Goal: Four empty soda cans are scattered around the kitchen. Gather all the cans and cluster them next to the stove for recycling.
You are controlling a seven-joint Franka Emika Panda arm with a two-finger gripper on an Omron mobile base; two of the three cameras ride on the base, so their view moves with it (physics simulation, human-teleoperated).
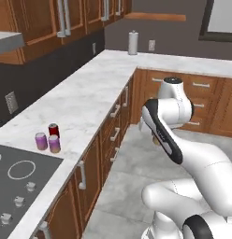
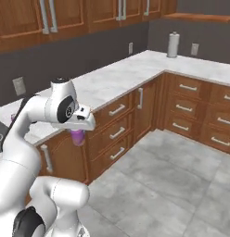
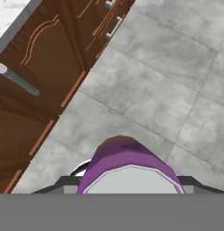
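While jaws grip 1 soda can (image 3: 127, 169), 3 cans (image 1: 48, 138) beside stove (image 1: 17, 184)

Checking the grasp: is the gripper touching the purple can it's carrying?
Touching. Hand view shows the purple can wedged at the gripper; right base view shows it hanging beneath the hand.

Even, soft light fills the room with no glare; faint shadows sit beneath the counter (image 1: 85, 100) overhang. Everything renders slightly soft, blurriest toward twelve o'clock.
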